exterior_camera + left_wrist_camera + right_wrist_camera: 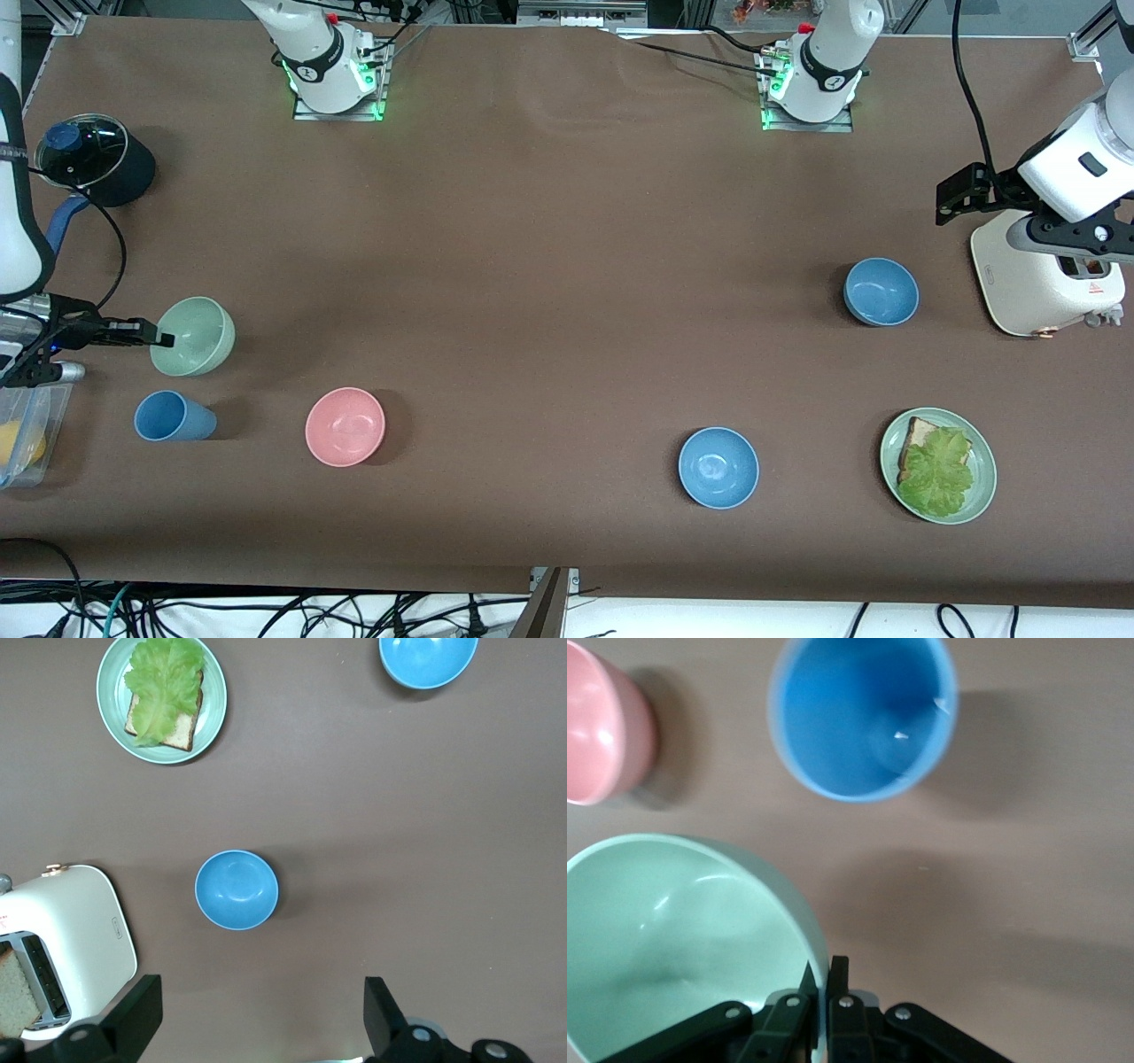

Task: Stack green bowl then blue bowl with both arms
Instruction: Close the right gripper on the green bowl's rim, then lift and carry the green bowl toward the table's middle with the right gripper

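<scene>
Pinching green bowl [682,939] rim, right gripper [819,979] fingers closed | rigid, light, slick | left gripper [257,1010] wide open, empty, waiting over toaster [1045,275]

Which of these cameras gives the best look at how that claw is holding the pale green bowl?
The right wrist view: the right gripper is shut on the green bowl, one finger inside the rim and one outside. The front view shows the same gripper at the bowl's edge from farther off. The left wrist view does not show that bowl.

Glossy white jointed arms [319,44] with black bands, green-lit bases, black cables and black hands [819,992].
</scene>
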Controlling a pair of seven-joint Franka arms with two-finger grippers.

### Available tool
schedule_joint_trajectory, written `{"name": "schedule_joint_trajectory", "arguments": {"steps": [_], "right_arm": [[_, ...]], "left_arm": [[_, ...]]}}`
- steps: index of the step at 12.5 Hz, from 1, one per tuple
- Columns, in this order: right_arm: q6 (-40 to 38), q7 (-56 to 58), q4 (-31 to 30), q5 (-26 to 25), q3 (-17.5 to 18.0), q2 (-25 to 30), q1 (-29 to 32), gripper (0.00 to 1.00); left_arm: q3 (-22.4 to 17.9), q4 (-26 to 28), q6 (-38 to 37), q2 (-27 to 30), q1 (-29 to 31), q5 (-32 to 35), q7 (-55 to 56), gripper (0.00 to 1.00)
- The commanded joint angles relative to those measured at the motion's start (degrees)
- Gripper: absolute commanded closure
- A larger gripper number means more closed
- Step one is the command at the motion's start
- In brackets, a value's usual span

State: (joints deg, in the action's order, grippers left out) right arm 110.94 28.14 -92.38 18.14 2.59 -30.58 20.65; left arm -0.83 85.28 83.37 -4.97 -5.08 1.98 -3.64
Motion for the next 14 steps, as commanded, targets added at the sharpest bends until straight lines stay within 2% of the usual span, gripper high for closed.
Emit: {"name": "schedule_joint_trajectory", "arguments": {"steps": [1,6,10,14], "right_arm": [[-1.9,-6.8,-0.8,0.8,1.2,3.2,-3.0,1.0],[-1.9,-22.4,-0.7,0.2,1.2,5.0,-13.4,1.0],[0.1,-28.0,-0.7,0.9,1.3,4.1,-23.0,1.0],[8.3,-49.6,-0.7,0.9,1.3,1.4,-35.9,1.0]], "left_arm": [[0.4,-1.2,-0.8,-2.3,-0.3,1.8,-0.3,0.0],[0.7,-1.8,-0.6,-3.1,-0.8,1.9,0.3,0.0],[0.2,-1.8,-0.3,-3.1,-0.3,1.7,0.3,0.0],[0.1,-1.8,0.8,-3.5,-0.2,1.7,0.3,0.0]]}}
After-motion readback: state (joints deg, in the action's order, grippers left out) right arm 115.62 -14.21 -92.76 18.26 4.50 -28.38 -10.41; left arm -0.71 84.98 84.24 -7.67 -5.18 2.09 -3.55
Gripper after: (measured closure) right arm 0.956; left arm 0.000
